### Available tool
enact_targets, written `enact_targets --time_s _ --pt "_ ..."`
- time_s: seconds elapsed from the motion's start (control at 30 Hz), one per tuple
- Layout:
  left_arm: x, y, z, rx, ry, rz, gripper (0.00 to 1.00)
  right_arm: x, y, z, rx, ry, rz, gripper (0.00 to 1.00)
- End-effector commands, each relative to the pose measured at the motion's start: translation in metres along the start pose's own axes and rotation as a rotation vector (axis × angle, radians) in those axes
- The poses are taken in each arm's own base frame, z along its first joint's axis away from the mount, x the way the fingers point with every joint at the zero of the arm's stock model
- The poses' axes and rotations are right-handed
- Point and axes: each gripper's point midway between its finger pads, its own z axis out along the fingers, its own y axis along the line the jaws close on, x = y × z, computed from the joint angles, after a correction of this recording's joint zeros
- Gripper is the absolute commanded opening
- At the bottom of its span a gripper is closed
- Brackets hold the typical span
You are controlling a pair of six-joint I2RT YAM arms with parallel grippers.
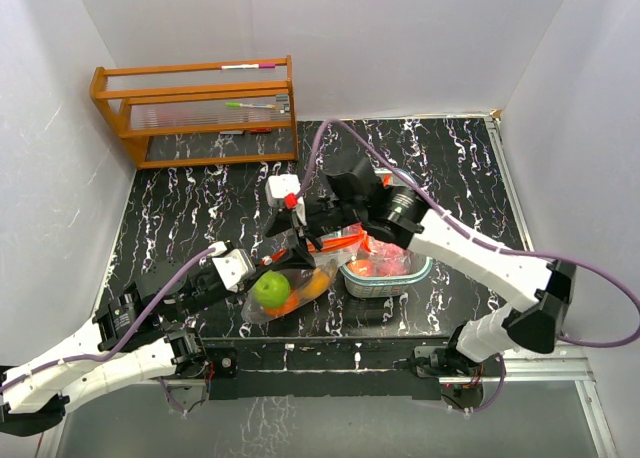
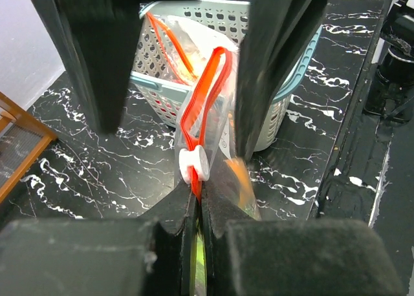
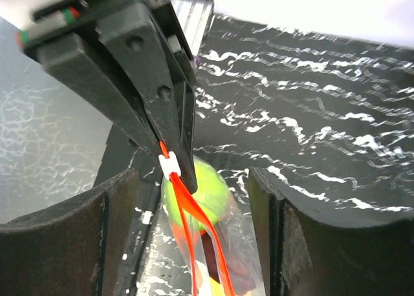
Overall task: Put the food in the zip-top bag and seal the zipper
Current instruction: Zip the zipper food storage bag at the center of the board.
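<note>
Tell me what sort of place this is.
Likely a robot lab booth: white walls close in a black marbled tabletop, a left arm and right arm are bolted at its near edge, and a wooden rack stands at the back.

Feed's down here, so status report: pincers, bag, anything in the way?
Left pincer shut on zipper beside white slider. Right pincer open, straddling bag. Zipper unsealed, green fruit inside. Basket just beyond bag mouth.

The worktop [image 1: 200,208] was black with white veins. A wooden rack [image 1: 195,113] stood at its far left corner. A pale-blue basket [image 1: 385,288] stood near the middle, and the zip-top bag [image 1: 262,308] hung just beside it.
</note>
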Motion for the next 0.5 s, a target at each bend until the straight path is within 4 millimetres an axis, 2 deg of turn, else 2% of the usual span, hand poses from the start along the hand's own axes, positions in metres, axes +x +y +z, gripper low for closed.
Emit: enact_targets --time_s 0.0,0.13,0.3,0.47 --pt "-0.019 0.004 -0.007 -0.008 -0.053 0.000 0.00 -0.008 0.006 0.008 -0.086 -0.022 0.000 0.66" --pt "-0.019 0.008 -0.010 -0.031 -0.050 0.003 0.00 -0.009 0.010 0.013 -0.128 -0.038 -0.005 0.62" --pt "-0.016 0.012 -0.012 -0.055 -0.046 0.003 0.00 -0.015 0.013 0.010 -0.139 -0.060 -0.024 0.52" --pt "-0.017 0.013 -0.011 -0.059 -0.045 0.002 0.00 -0.022 0.019 0.008 -0.165 -0.087 -0.037 0.52"
